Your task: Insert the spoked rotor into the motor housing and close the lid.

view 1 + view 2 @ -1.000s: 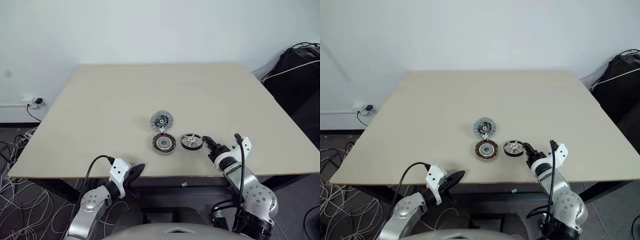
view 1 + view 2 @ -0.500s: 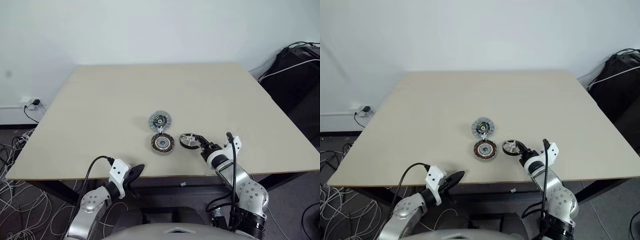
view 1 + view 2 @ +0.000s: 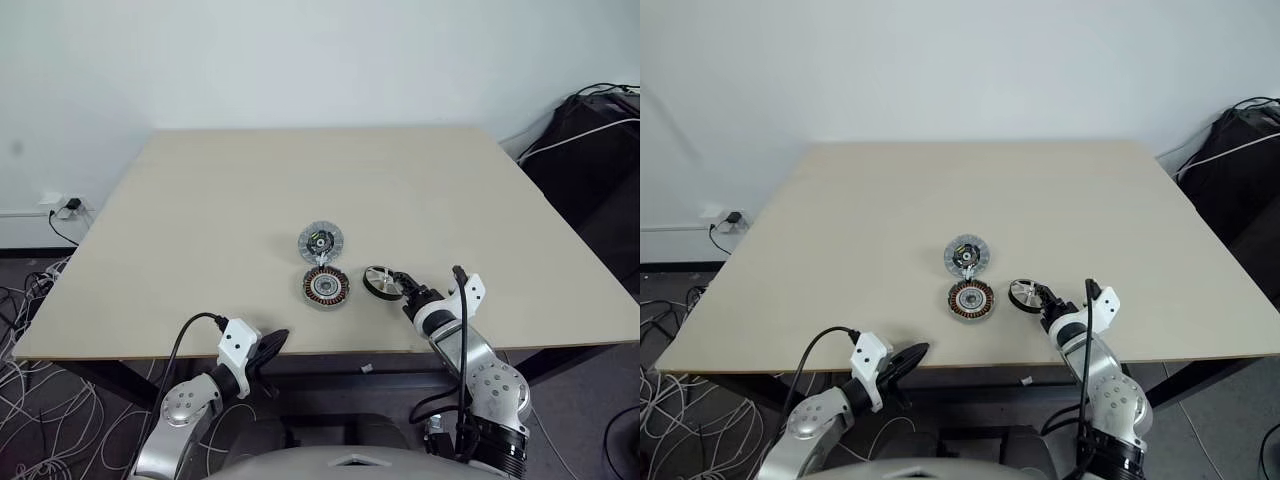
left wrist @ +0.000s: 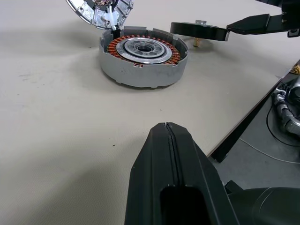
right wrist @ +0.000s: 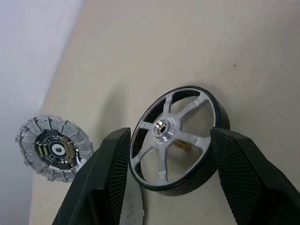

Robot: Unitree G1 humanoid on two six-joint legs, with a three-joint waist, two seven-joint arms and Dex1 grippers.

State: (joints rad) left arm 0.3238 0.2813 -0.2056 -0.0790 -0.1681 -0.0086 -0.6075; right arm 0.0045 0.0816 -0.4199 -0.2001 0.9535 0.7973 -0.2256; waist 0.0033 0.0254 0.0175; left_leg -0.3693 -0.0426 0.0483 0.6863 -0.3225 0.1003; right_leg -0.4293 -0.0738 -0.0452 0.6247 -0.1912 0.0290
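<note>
Right hand [image 5: 169, 187] part open at dark-rimmed silver spoked rotor [image 5: 176, 140], left hand [image 4: 168, 140] closed, copper-wound round motor housing [image 4: 142, 56]

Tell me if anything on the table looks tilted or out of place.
Yes. The spoked rotor is not lying flat: it sits tipped up on edge between the fingers of the right end effector. The motor housing lies flat, but the lid is tilted up beside it.

lid [image 4: 99, 10] cropped, motor housing [image 5: 140, 206] fully visible
</note>
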